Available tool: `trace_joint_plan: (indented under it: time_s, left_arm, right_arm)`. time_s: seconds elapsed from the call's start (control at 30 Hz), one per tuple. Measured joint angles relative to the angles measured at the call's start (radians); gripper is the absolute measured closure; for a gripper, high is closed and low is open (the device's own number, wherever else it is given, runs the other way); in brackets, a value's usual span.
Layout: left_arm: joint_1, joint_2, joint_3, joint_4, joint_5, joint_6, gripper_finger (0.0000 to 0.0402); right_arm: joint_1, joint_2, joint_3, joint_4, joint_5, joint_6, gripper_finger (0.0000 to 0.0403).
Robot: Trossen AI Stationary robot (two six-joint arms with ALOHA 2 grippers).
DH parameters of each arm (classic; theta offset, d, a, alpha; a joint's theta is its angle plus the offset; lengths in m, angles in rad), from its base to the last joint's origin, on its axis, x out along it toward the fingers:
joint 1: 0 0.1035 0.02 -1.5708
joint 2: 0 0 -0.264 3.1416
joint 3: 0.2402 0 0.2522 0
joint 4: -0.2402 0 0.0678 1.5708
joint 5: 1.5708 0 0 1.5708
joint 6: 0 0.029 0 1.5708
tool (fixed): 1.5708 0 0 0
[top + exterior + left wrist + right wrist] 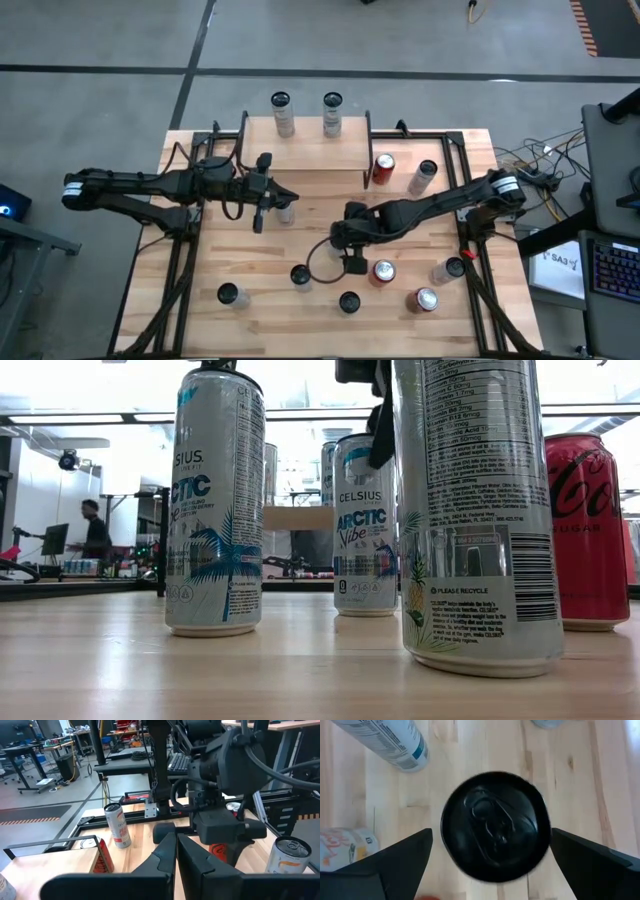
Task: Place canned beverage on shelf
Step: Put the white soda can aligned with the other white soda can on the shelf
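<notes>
Right gripper point(490, 857) of mine hangs wide open above a black-topped can point(492, 837), fingers flanking it at three and nine o'clock, gripping nothing. Shelf point(310, 150) sits at twelve o'clock, well apart; my left gripper point(262, 208), pinched closed and empty, hovers near it.

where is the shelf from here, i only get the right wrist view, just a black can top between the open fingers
Observer: The shelf stands at the far edge of the table, mid-width, beyond the right hand.
Operator: any room on it
Observer: One can and a second stand side by side along its far edge. The top in front of them is bare.
Operator: and the other arm
Observer: The left hand is shut and empty, out over the table in front of the shelf's left end.
</notes>
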Motion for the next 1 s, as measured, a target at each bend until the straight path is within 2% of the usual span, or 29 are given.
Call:
trace_joint_plan:
  time_s: [0.2, 0.3, 0.47, 0.7, 1.0]
  left_arm:
    - [0.0, 0.0, 0.0, -0.002, 0.0, 0.002, 0.0402]
    - [0.0, 0.0, 0.0, -0.003, 0.0, 0.008, 0.0402]
    - [0.0, 0.0, 0.0, -0.003, 0.0, 0.021, 0.0402]
    - [0.0, -0.001, 0.0, -0.005, 0.0, 0.022, 0.0402]
    - [0.001, -0.033, 0.0, -0.007, -0.022, 0.106, 0.0402]
  right_arm:
    - [-0.001, -0.003, 0.0, 0.029, 0.01, -0.012, 0.0029]
    - [-0.006, -0.012, 0.0, 0.037, 0.01, -0.008, 0.0072]
    - [-0.014, -0.014, 0.002, 0.039, 0.007, -0.003, 0.0166]
    - [-0.032, -0.031, 0.039, -0.017, 0.004, -0.041, 0.0166]
    - [-0.129, -0.037, 0.326, -0.215, 0.01, -0.158, 0.0166]
